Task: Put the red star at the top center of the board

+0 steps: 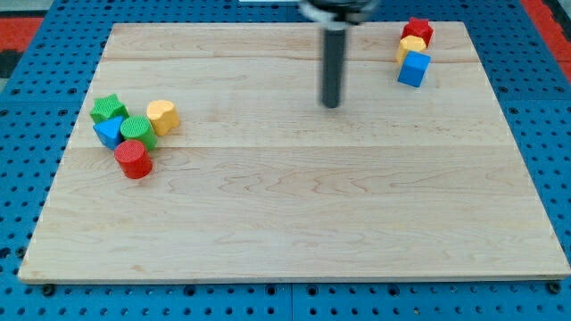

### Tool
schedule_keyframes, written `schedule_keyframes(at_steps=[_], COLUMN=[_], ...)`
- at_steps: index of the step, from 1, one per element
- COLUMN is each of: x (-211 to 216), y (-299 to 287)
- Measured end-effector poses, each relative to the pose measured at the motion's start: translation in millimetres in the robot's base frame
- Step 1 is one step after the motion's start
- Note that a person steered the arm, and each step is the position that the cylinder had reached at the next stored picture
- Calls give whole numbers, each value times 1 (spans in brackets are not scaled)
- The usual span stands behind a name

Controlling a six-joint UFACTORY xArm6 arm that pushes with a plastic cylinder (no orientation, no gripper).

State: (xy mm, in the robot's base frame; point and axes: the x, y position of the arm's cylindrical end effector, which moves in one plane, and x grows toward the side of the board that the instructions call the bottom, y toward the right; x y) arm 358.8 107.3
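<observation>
The red star sits near the board's top right corner, touching a yellow block just below it. A blue cube lies under those two. My tip rests on the wooden board in the upper middle, well to the left of the red star and a little lower, touching no block.
A cluster sits at the view's left: a green star, a blue block, a green cylinder, a yellow heart and a red cylinder. A blue pegboard surrounds the board.
</observation>
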Motion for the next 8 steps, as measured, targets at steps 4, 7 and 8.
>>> schedule_keyframes(at_steps=[4, 7, 8], x=[-142, -153, -150], y=[125, -19, 61])
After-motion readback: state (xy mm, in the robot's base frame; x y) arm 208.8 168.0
